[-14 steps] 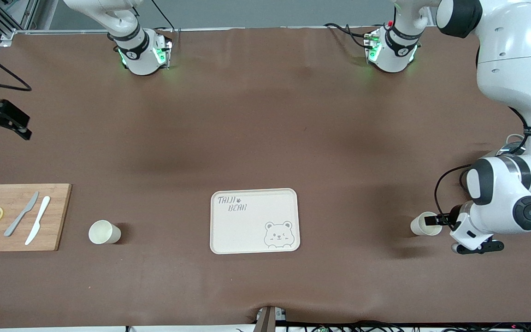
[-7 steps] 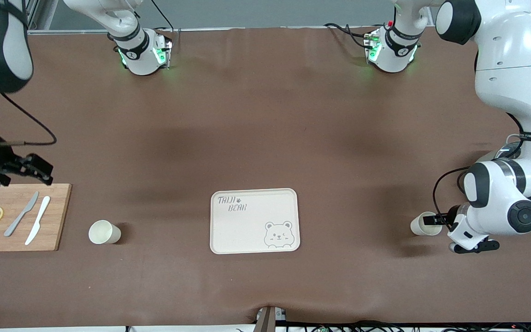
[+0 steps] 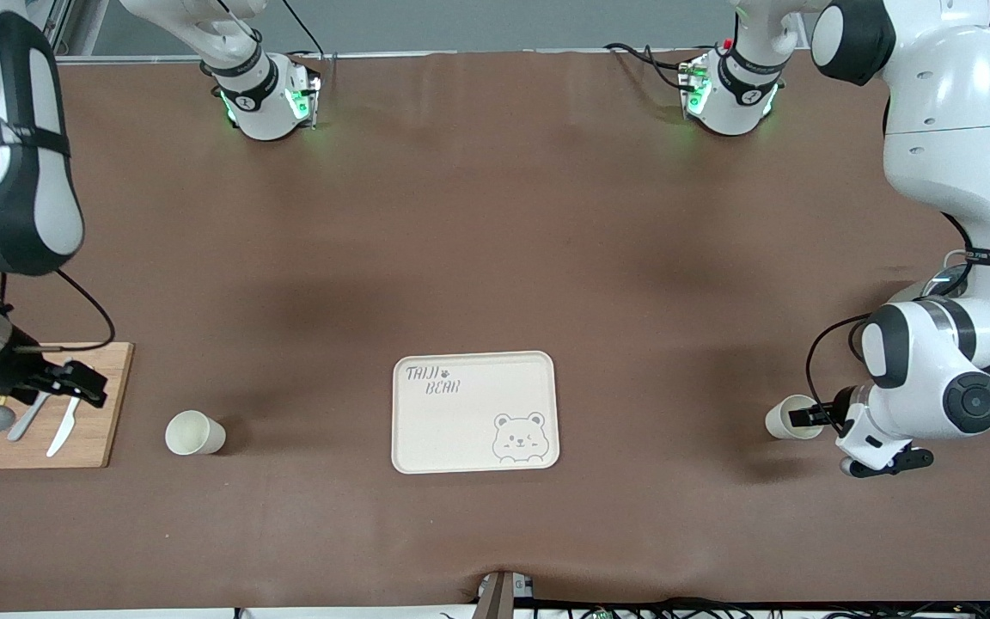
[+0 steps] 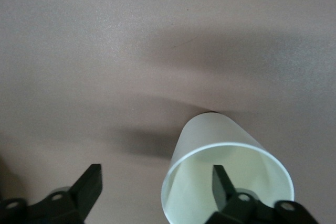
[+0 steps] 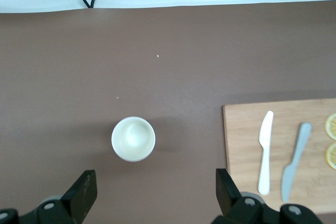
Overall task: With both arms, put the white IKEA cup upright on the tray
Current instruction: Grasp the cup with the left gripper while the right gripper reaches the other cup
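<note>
Matt brown cloth-like table cover [image 3: 495, 258], faintly creased, matt cream plastic-looking tray [image 3: 475, 430] with grey print, pale wooden cutting board [image 3: 100, 430] with visible grain beside it, smooth white cup [image 5: 133, 139], translucent cup wall [image 4: 210, 135], glossy white arm shells [image 3: 942, 112]

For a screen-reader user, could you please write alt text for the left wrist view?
The left gripper straddles the rim of a white cup on the brown table, one finger inside it and the other outside.
</note>
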Motion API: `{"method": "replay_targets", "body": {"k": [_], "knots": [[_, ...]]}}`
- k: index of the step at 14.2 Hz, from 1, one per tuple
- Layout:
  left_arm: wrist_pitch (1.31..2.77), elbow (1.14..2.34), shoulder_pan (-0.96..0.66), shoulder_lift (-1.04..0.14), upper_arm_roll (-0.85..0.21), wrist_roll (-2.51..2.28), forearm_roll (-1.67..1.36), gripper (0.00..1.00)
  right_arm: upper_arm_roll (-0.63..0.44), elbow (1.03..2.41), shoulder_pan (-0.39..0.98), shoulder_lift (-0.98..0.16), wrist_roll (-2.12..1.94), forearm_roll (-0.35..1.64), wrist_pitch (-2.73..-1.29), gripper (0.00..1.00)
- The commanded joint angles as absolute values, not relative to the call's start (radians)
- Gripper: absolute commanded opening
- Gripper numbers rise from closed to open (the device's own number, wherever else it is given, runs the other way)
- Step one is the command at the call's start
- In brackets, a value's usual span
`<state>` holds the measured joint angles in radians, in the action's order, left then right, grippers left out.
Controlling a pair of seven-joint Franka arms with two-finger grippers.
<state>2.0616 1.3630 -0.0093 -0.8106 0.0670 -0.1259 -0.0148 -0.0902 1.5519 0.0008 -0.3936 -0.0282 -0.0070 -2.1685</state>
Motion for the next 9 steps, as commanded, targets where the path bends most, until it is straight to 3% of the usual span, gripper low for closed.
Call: {"method": "replay_targets", "body": {"k": [1, 4, 9], "knots": [[2.071, 1.353, -0.008, -0.816, 0.063, -0.166, -0.008, 0.65, -0.081, 1.514, -0.011, -0.474, -0.026, 0.014, -2.236, 1.00], [2.071, 1.353, -0.014, -0.816, 0.063, -0.175, -0.008, 0.37, -0.081, 1.514, -0.011, -0.543, -0.029, 0.014, -2.331, 1.00], [2.082, 1.353, -0.014, -0.816, 0.063, -0.176, -0.008, 0.01, -0.081, 1.513, -0.025, -0.620, -0.038, 0.009, -2.387, 1.00]]}}
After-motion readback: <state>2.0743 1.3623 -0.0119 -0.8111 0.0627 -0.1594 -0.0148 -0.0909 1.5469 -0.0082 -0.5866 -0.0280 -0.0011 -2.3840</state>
